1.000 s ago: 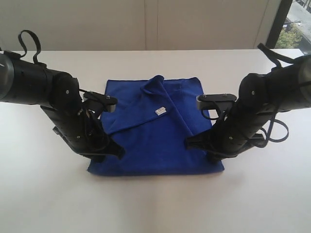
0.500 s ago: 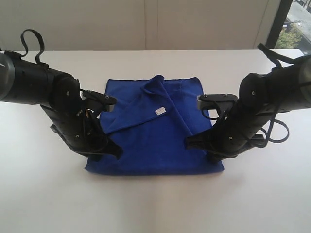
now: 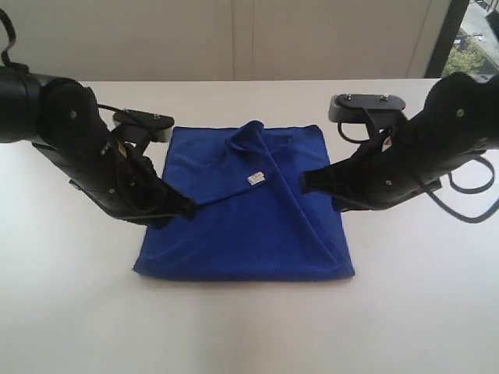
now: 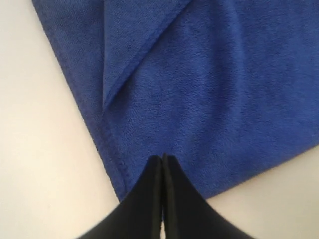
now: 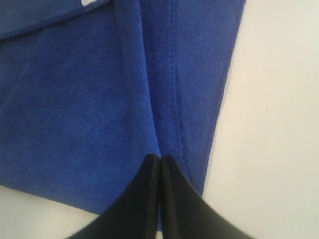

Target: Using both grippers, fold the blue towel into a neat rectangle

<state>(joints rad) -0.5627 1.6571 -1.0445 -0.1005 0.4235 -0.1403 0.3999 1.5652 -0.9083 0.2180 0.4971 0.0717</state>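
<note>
1. Left arm (image 3: 70, 148): matte black, entering from the left edge of the surface (image 3: 249, 335) and angled down towards the middle.

2. Left pincer (image 3: 187, 209) (image 4: 163, 157): jaws pressed together with nothing between them. The tip is over the left side of the towel, near its front left corner. It does not touch the cloth.

3. Blue towel (image 3: 249, 234) (image 4: 214, 99) (image 5: 75, 99): deep royal blue. It lies flat in the middle of the surface, midway between the left and right edges, as a rough rectangle.
   - One layer is turned in from the left as a triangular flap.
   - A second layer lies over the right side, with a diagonal seam running to the front right corner.
   - A small bunched peak rises at the far edge.

4. White tag (image 3: 256, 178): small, on the tip of the left flap, near the towel's centre.

5. Right pincer (image 3: 302, 181) (image 5: 159, 158): jaws closed flat against each other, empty. The tip is over the towel's right side, by the stitched hem. It does not touch the cloth.

6. Right arm (image 3: 437, 148): black, with looped cables, entering from the right edge.

7. Surface: plain white, matte.
</note>
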